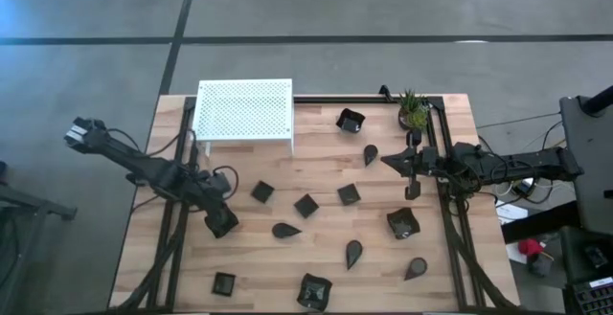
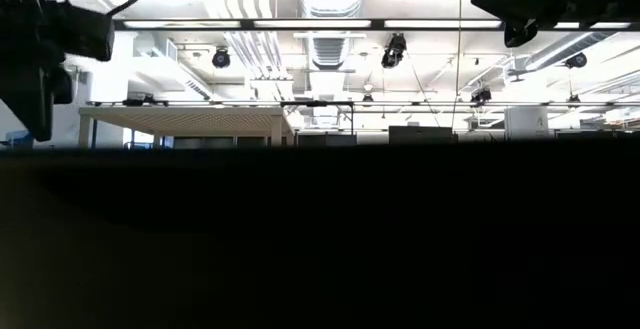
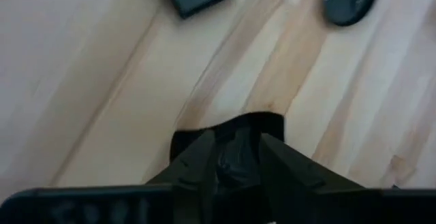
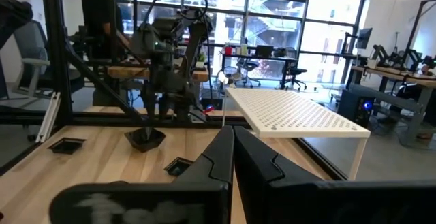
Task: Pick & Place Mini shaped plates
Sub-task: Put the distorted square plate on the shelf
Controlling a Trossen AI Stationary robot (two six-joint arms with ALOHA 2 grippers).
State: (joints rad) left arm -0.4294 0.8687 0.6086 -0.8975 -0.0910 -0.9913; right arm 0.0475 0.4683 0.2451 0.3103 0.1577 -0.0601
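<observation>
At the tips of the left gripper's [image 3: 238, 157] two dark fingers, down at the wooden table [image 1: 316, 171], is a small black plate [image 3: 235, 157]; the left wrist view shows it in the gap between them, the jaws slightly parted, and whether the pads touch its edges cannot be told. From above, this spot is near the table's left front part, where the gripper [image 1: 218, 221] covers only part of the plate. Other mini shaped plates lie scattered over the pale, striped planks: a glossy square one [image 1: 261, 191] just beside the left arm, another square one [image 1: 306, 205] further toward the middle, a teardrop one [image 1: 285, 230] close by, and a larger one with upturned rims [image 1: 403, 223] on the right side. A white perforated platform [image 1: 243, 110] stands at the back left, and a small green potted plant [image 1: 414, 110] at the back right corner. The right gripper [image 1: 395, 162] hangs above the right half with its fingers pressed together and nothing between them. At table height the lower half of the picture is black and shows none of the plates.
</observation>
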